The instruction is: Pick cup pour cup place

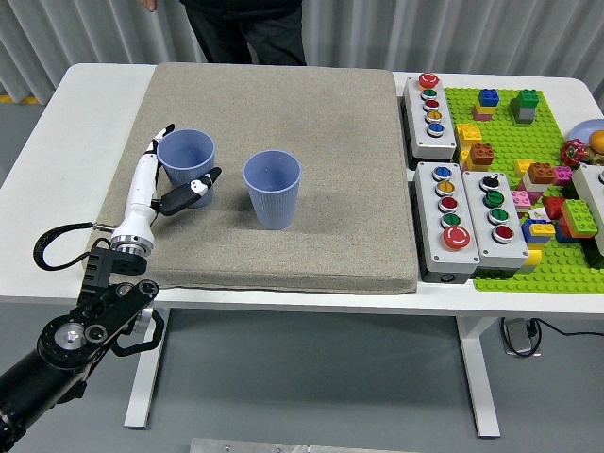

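- The left hand (172, 184) is cupping the left cup (186, 164), fingers spread around it, apparently letting go.
- Judgement: opening fully and backing off without tipping the cup matters; the second cup (273, 189) is standing near, to its right.

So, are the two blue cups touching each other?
Apart. The head view shows a strip of bare mat between the left cup and the right cup.

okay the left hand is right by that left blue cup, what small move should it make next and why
Probably finish opening the fingers and draw back from the left cup. The left robot hand still brackets it, thumb in front and fingers behind, but looks spread rather than gripping, and the cup sits upright on the mat beside the second cup.
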Controlling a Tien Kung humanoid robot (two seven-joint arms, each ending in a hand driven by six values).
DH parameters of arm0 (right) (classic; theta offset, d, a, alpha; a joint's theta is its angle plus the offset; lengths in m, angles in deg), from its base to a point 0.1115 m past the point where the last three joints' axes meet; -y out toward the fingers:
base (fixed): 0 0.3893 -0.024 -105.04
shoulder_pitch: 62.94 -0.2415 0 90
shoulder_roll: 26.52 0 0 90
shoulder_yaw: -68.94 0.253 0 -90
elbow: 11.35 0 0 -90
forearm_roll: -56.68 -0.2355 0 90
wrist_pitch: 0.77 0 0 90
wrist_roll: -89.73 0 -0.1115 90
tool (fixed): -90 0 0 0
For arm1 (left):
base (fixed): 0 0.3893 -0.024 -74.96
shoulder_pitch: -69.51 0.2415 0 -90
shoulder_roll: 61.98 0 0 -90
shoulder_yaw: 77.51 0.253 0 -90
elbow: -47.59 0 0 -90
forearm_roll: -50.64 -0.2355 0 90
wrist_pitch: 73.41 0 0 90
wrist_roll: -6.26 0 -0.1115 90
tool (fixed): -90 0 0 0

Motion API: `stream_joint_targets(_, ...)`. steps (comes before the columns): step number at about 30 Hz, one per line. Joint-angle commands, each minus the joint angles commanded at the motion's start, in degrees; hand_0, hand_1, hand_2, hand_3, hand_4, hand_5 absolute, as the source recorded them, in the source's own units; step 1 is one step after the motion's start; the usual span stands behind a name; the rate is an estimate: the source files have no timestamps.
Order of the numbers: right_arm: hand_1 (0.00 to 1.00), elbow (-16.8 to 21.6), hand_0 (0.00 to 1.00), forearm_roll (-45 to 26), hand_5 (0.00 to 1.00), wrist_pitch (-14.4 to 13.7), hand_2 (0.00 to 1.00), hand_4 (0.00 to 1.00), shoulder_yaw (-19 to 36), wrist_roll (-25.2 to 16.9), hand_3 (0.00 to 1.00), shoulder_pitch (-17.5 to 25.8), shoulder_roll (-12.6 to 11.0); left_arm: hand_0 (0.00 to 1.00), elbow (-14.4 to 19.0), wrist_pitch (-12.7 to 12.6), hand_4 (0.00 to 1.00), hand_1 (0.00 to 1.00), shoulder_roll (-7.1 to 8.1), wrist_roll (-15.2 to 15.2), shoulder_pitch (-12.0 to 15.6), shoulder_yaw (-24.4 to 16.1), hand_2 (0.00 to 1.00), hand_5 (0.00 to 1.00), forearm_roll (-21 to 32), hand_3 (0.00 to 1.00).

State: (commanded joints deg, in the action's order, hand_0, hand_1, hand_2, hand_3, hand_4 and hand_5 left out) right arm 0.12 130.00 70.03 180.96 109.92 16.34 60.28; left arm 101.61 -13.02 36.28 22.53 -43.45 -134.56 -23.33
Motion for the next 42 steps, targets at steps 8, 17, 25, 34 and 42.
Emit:
stream_joint_targets(8,0.608,0.0,0.668,0.1,0.07,0.1,0.549,0.002,0.2,0.1,0.527,-0.1,-0.2,0.918,2.5,1.0,0.998,0.974,0.29,-0.3,1.8,-1.6,0.998,0.521,-1.5,0.998)
stream_joint_targets(17,0.609,-0.1,0.667,0.4,0.078,-0.3,0.549,0.002,0.5,-0.1,0.531,-0.1,-0.3,0.936,7.0,4.1,0.998,0.984,1.06,-0.8,4.8,-3.1,0.998,0.536,-4.3,0.998)
stream_joint_targets(25,0.609,-0.1,0.667,-0.3,0.078,-0.6,0.549,0.002,0.1,-0.4,0.532,0.0,-0.3,0.946,8.2,3.7,0.998,0.985,1.31,-0.7,5.3,-4.6,0.998,0.577,-5.1,0.998)
stream_joint_targets(34,0.608,-0.1,0.667,-1.0,0.072,-1.1,0.55,0.002,-0.3,-0.6,0.534,0.3,-0.2,0.951,7.3,3.4,0.998,0.988,1.22,-0.8,6.1,-5.6,0.998,0.613,-5.2,0.998)
stream_joint_targets(42,0.608,-0.1,0.668,-1.4,0.077,-1.2,0.55,0.002,-0.1,-0.7,0.534,0.3,-0.2,0.952,7.4,3.3,0.998,0.986,1.3,-1.0,6.0,-6.2,0.998,0.616,-5.5,0.998)
